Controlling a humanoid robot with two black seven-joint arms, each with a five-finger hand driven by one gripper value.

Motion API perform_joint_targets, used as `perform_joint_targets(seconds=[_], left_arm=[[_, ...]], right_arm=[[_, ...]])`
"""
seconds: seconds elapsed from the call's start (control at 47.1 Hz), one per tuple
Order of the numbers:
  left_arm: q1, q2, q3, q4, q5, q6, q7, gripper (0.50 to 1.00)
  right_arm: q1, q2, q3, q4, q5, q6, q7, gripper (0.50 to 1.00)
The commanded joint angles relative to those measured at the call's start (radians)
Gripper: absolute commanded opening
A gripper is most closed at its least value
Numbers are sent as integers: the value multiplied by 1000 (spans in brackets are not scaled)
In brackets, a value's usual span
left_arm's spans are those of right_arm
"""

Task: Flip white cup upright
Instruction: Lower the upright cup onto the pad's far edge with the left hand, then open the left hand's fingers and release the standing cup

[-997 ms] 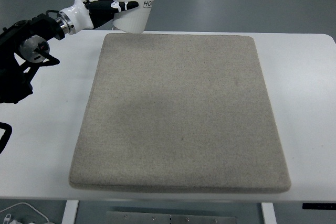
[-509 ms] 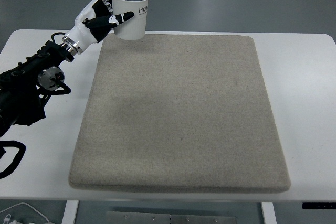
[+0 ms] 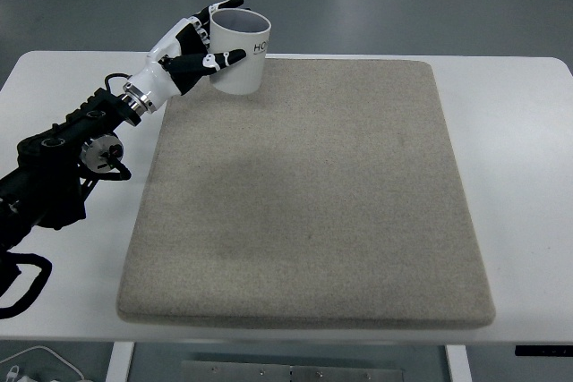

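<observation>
The white cup (image 3: 240,51) hangs in the upper left of the frame, at the far left corner of the grey mat (image 3: 304,194), with its mouth facing up and tipped slightly toward the camera. My left hand (image 3: 192,49) is wrapped around it: one finger lies across the near side of the wall, and others curl round the far side by the rim. Its base is hanging well above the mat.

I see two risks. If I let go while the cup leans, or while it is off the mat, it could topple and roll off the mat's far edge onto the white table (image 3: 519,149), or over the table's back edge, which is close behind it. Also, my finger across the wall could drag the cup sideways as I open my grip, because a cup this light would shift easily.

What shows of the inside looks bare and pale, so nothing should spill. My right arm is out of view.
</observation>
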Motion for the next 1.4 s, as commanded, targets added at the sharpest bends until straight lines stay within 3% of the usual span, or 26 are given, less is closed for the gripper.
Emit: perform_joint_targets(seconds=[0.0,0.085,0.318,0.488,1.04,1.379], left_arm=[[11,-2,15,0,5,0,0,591],[21,-10,43,0,7,0,0,587],[29,-13,98,0,10,118,0,578],[43,-16,114,2,10,156,0,578],[49,-57,120,23,8,192,0,611],[51,-74,118,36,10,236,0,752]], right_arm=[[0,0,0,0,0,0,0,930],[0,0,0,0,0,-2,0,930],[0,0,-1,0,0,0,0,930],[0,0,0,0,0,0,0,930],[0,0,0,0,1,0,0,930],[-1,0,-1,0,1,1,0,930]])
